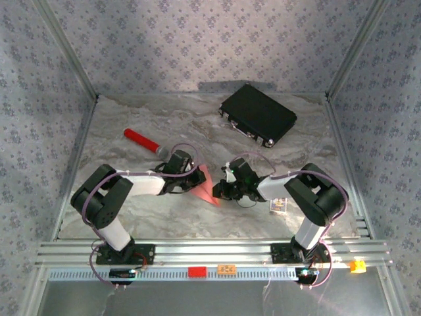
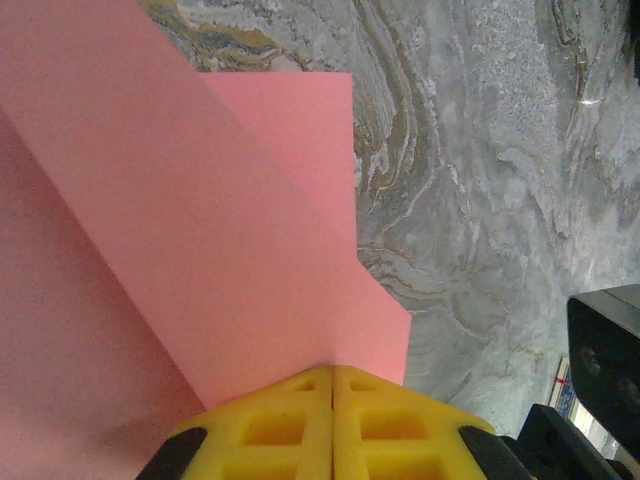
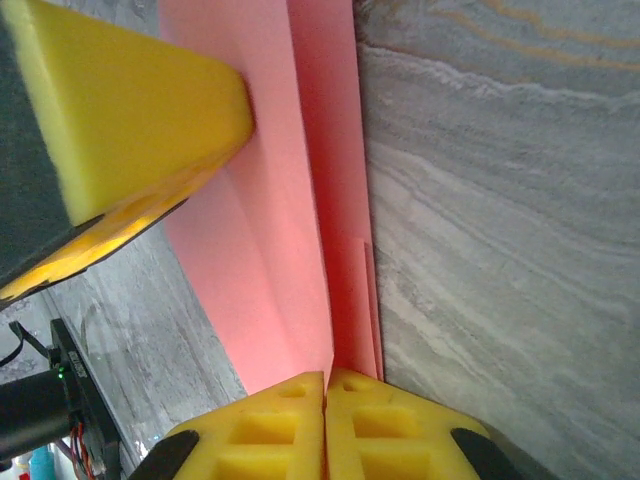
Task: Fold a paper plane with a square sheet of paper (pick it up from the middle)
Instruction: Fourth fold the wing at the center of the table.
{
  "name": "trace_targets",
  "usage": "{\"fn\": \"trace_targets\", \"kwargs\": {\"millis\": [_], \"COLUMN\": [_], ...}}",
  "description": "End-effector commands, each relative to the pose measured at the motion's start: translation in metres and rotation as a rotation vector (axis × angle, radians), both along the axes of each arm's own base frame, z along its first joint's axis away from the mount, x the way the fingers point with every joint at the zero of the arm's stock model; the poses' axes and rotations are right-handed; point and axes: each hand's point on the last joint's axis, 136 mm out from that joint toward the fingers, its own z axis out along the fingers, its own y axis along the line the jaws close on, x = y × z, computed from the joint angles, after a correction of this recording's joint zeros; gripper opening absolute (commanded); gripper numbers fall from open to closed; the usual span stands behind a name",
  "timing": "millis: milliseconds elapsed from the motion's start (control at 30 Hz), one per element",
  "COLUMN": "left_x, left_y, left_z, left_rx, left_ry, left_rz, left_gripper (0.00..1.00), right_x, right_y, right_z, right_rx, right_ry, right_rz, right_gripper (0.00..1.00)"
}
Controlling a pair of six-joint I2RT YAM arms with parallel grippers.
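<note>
**Left gripper [image 2: 332, 375], right gripper [image 3: 325, 380]: both pinching the sheet of paper [image 1: 208, 187]**

Item: salmon-pink sheet, partly folded, with layers overlapping along a slanting crease.
Location: lying on the marble table [image 1: 171, 217], held between the two arms near its middle.
Left jaws: pressed together on one edge.
Right jaws: pressed together on the opposite, creased edge.
Long axis: front to back, crosswise to the line joining the grippers.
Nearness: equal, as each arm is already in contact.
Judgement: the next crease likely needs both ends moved together.
</note>
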Motion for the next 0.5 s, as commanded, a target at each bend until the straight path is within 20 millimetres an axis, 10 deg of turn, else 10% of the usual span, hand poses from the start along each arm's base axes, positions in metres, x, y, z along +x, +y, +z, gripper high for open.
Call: {"fn": "trace_targets", "kwargs": {"millis": [0, 467], "left_x": [-0.0013, 0.0009], "left_y": [-0.0031, -0.0031], "left_z": [0.0016, 0.0078], "left_rx": [0.011, 0.004], "left_ry": [0.002, -0.024], "left_rz": [-0.024, -0.022], "left_gripper": [0.07, 0.08], "right_x": [-0.0025, -0.0008], "right_y": [-0.0078, -0.0014], "right_z": [-0.0146, -0.0054], "right_rx": [-0.031, -0.016], "right_ry": [0.05, 0.04], "right_rz": [-0.026, 0.03], "right_gripper": [0.09, 0.07]}}
